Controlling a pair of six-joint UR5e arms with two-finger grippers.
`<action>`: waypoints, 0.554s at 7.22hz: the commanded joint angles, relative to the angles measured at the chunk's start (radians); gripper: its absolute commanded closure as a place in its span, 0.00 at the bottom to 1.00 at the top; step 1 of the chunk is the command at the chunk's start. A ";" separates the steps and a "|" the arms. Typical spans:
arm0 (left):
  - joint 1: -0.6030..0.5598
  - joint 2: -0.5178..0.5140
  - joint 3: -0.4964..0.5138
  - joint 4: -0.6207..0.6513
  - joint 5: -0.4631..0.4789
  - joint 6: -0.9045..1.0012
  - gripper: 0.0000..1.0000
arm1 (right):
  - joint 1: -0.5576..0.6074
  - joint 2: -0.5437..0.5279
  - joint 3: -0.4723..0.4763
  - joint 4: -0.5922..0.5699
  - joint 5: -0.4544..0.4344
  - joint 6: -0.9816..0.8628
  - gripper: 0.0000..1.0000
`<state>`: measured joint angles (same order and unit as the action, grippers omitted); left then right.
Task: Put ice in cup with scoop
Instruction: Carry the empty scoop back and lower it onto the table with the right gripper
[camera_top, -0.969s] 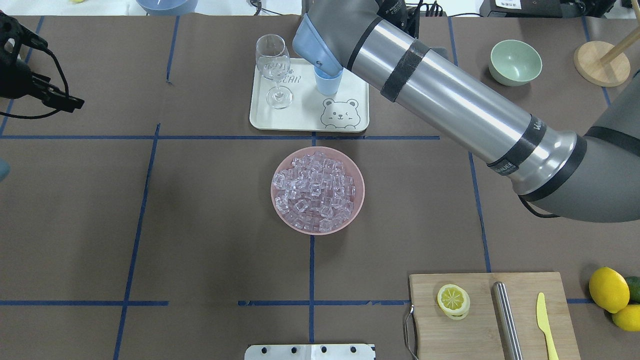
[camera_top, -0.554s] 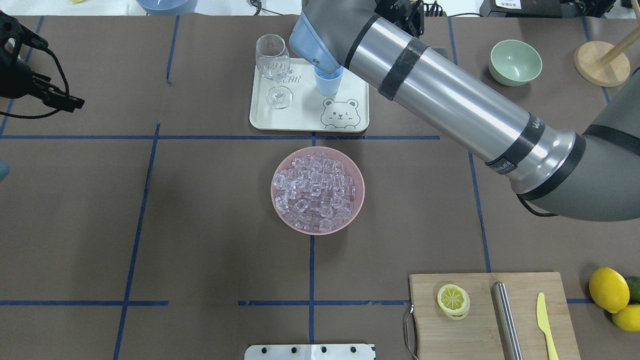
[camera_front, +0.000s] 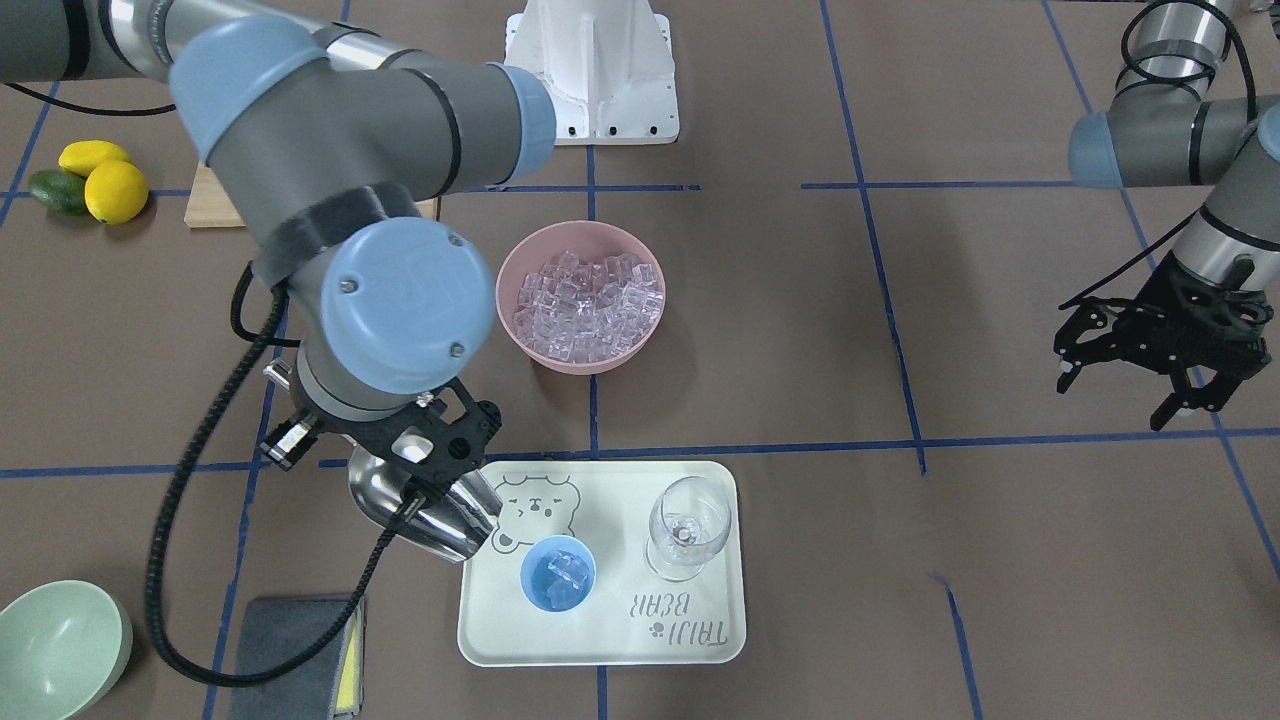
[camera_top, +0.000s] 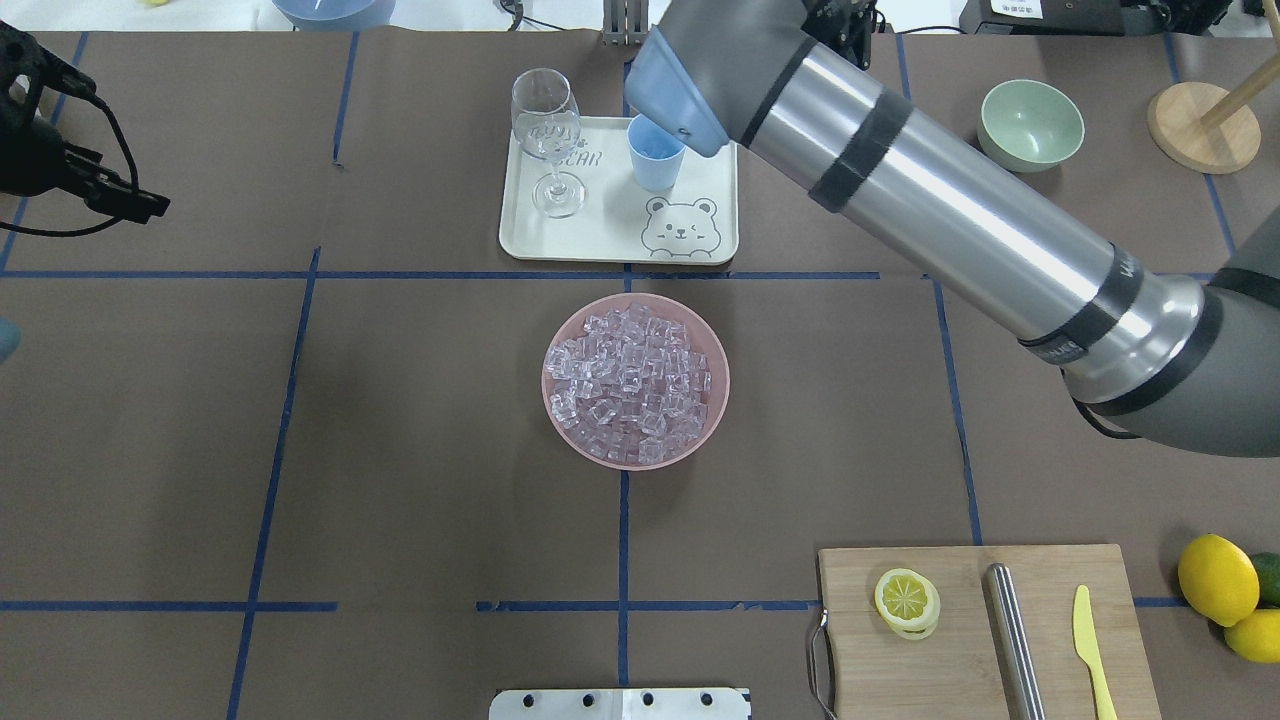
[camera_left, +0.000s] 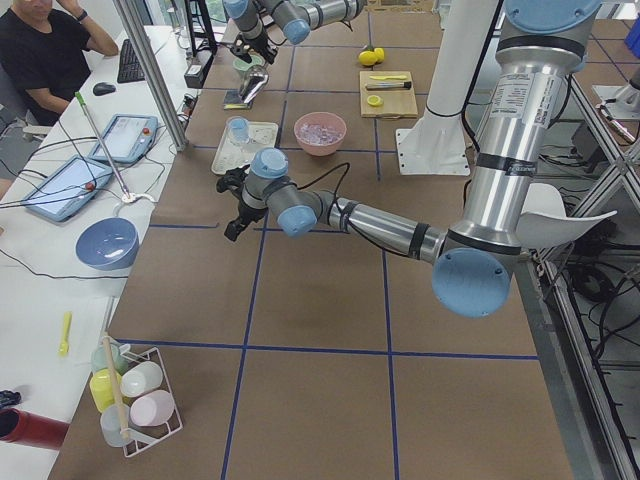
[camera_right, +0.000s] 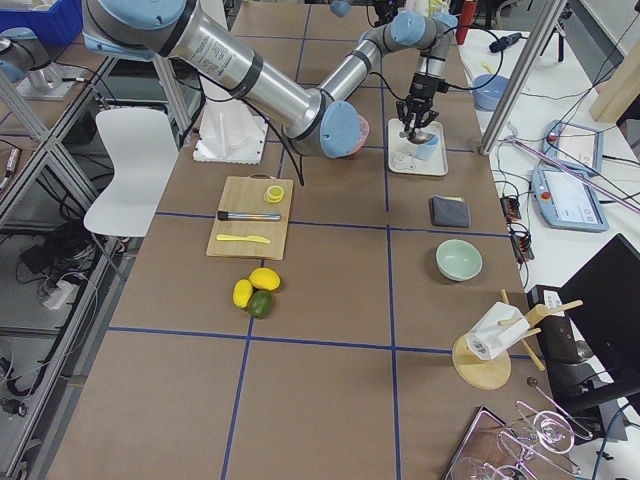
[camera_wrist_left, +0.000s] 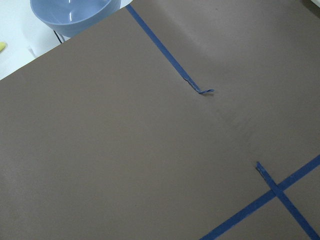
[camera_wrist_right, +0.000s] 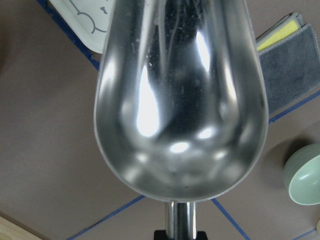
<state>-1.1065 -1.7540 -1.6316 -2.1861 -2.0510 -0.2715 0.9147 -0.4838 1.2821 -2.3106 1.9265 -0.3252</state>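
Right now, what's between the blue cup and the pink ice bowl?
Nothing stands between the cup and the bowl: just tray, blue tape line, bare table, seen overhead.

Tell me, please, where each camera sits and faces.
Front: across the table, facing the robot's base; right gripper holds scoop.
Overhead: behind it, looking down; right arm.
Exterior left: table's end; left arm near.
Exterior right: opposite end; right arm near.
Left wrist: table; no body.
Right wrist: down the scoop.
Front and overhead share the pink bowl.

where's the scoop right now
In the front-facing view, the scoop hangs in the right hand over the view's left edge of the tray, just left of the cup.
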 joint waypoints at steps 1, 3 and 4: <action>-0.003 -0.001 -0.008 0.000 0.000 0.000 0.00 | 0.038 -0.181 0.229 0.014 0.069 -0.002 1.00; -0.006 0.002 -0.033 0.002 0.000 0.000 0.00 | 0.099 -0.353 0.369 0.090 0.141 0.000 1.00; -0.006 0.013 -0.046 0.012 0.000 0.000 0.00 | 0.142 -0.386 0.378 0.103 0.149 0.008 1.00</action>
<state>-1.1112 -1.7498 -1.6620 -2.1823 -2.0509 -0.2715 1.0105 -0.7997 1.6164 -2.2364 2.0548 -0.3239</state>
